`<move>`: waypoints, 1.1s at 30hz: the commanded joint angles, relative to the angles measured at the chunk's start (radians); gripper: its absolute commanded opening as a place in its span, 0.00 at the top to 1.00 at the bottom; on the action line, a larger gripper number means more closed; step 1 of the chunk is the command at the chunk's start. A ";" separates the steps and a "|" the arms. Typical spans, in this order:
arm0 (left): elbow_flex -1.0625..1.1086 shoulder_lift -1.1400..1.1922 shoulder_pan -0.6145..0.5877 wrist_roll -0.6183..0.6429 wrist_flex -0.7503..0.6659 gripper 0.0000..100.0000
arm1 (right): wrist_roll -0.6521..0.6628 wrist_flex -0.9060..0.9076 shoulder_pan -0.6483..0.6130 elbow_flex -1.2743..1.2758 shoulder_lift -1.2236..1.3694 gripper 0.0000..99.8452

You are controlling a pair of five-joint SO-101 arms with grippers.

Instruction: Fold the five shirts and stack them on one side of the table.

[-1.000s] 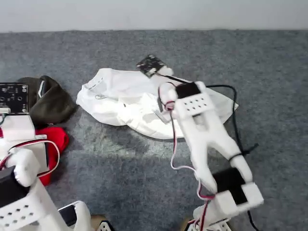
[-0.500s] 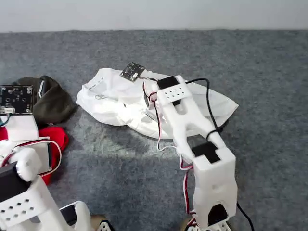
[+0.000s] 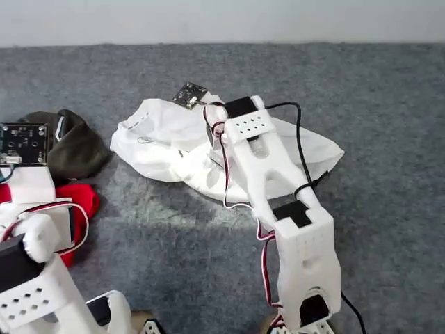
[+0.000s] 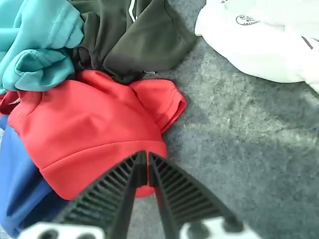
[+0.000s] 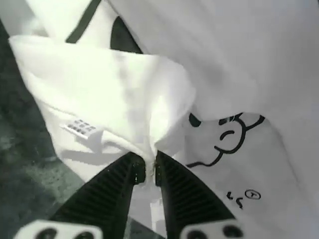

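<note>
As viewed from above, shows the white shirt (image 3: 156, 139) crumpled on the table (image 3: 361, 104) beneath the right arm (image 3: 268, 167), with the dark shirt (image 3: 80, 149) and red shirt (image 3: 82, 198) heaped at one edge. From the left wrist, finds the left gripper (image 4: 142, 164) closed and empty over the red shirt, with the teal shirt (image 4: 40, 35) and blue shirt (image 4: 17, 184) alongside. From the right wrist, catches the right gripper (image 5: 145, 172) clamped on a fold of the white shirt.

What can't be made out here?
High view: the right arm's wrist hides its end effector on the white shirt.
Left wrist view: the frame edge cuts off the teal shirt and blue shirt.
High view: the left arm covers part of the red shirt.
</note>
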 commanded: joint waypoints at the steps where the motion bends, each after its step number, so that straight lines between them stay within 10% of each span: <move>1: -0.004 -0.009 0.005 0.008 0.009 0.99 | 0.009 0.114 -0.004 -0.049 -0.125 0.99; 19: -0.004 -0.009 0.006 0.008 0.009 0.99 | 0.100 0.355 0.091 0.376 -0.492 0.99; 33: -0.004 -0.009 0.011 0.003 0.011 0.99 | 0.493 0.234 0.710 0.836 -0.872 0.99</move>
